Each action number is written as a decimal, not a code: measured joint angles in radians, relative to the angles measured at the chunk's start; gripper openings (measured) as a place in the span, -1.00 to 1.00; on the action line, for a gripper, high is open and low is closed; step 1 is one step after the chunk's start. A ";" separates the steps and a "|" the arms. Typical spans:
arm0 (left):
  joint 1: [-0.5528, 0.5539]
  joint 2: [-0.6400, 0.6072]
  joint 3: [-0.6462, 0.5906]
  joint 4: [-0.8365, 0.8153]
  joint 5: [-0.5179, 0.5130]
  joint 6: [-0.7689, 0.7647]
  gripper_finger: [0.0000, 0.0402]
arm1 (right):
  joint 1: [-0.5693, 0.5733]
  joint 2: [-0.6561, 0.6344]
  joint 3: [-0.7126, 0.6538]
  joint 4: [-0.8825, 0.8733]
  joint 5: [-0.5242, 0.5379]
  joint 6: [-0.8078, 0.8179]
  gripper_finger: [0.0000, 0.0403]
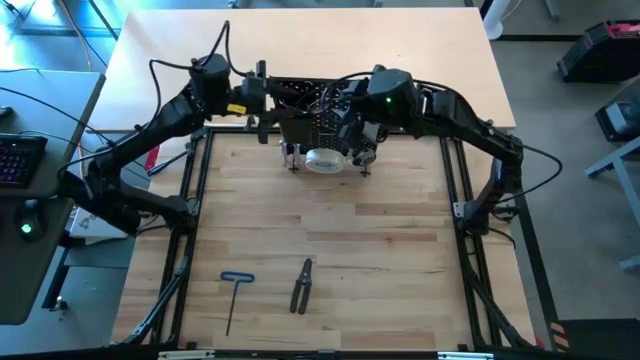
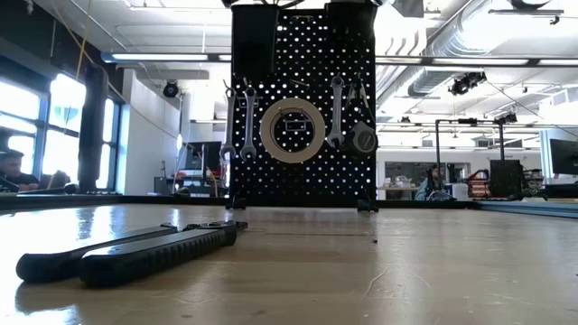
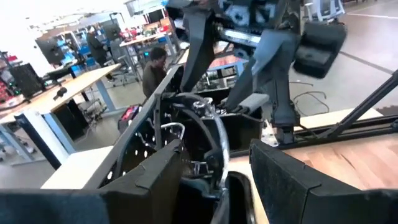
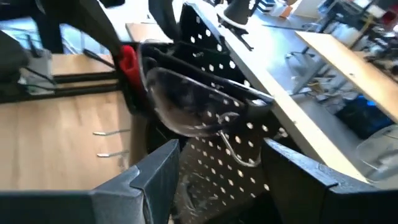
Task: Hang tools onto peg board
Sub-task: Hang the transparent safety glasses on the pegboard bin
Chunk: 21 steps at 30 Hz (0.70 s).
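The black peg board stands upright at the table's far middle. Silver wrenches and a clear tape roll hang on its front. Clear safety glasses sit at its top edge beside a red-handled tool. My left gripper comes level from the left, open, its fingers on either side of one end of the glasses. My right gripper slants down from the right, open, just short of the glasses. Dark pliers and a blue T-handle hex key lie flat near the front. My left gripper has the glasses' curved end standing in the gap between its fingers; I cannot tell whether either finger touches it.
The black metal table frame runs along both sides of the wooden top. Both arms crowd the board's top from either side. The pliers lie close to the low camera. People sit in the room beyond the table.
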 joint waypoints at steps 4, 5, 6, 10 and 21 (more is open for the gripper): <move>-0.004 0.023 0.000 0.002 -0.007 -0.001 -0.11 | -0.019 0.018 0.000 0.012 -0.071 0.020 0.08; -0.004 0.026 0.000 0.002 -0.007 -0.001 -0.11 | -0.024 0.023 0.000 0.014 -0.085 0.020 0.08; -0.004 0.028 0.000 0.002 -0.007 0.001 -0.11 | -0.027 0.032 0.000 0.013 -0.087 0.020 0.08; -0.010 0.028 0.000 0.006 -0.006 0.005 -0.11 | -0.037 0.062 -0.001 0.008 -0.089 0.012 0.08; -0.020 0.028 0.001 0.022 0.002 0.008 -0.11 | -0.023 0.076 -0.001 0.083 -0.093 -0.048 0.08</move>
